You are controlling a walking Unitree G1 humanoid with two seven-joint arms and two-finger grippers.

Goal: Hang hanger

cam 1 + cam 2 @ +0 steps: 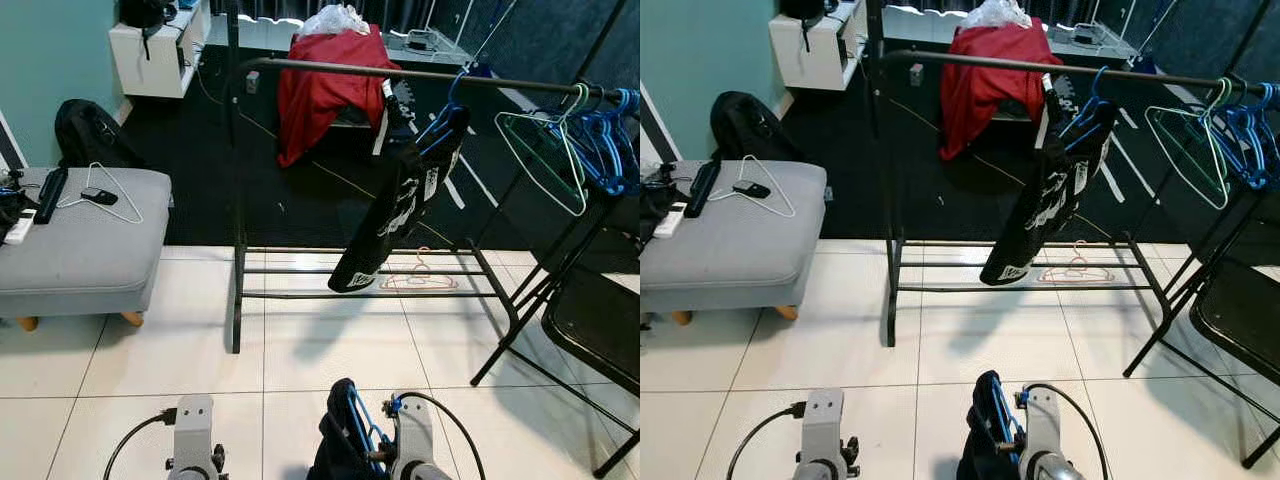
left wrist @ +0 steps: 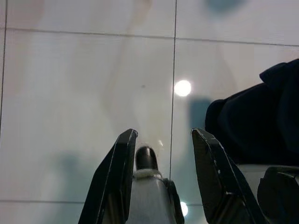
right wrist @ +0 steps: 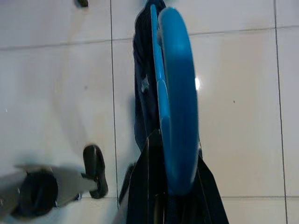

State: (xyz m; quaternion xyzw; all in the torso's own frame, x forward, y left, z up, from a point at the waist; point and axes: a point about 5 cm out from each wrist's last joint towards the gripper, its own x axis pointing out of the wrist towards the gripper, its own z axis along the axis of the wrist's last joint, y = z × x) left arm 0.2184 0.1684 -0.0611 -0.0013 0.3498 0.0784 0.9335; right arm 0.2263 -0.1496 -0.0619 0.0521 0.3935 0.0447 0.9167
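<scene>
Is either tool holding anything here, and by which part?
The right tool is shut on a blue hanger carrying a dark garment, gripped at its hook. The left tool is open, holding nothing.

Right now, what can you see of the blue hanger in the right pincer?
The blue hanger looks like smooth plastic, with a thick curved hook section running away from the right pincer, whose black fingers are shut on it. A dark garment hangs on it beside the hook. It is held low over the white tiled floor, short of the clothes rail.
</scene>
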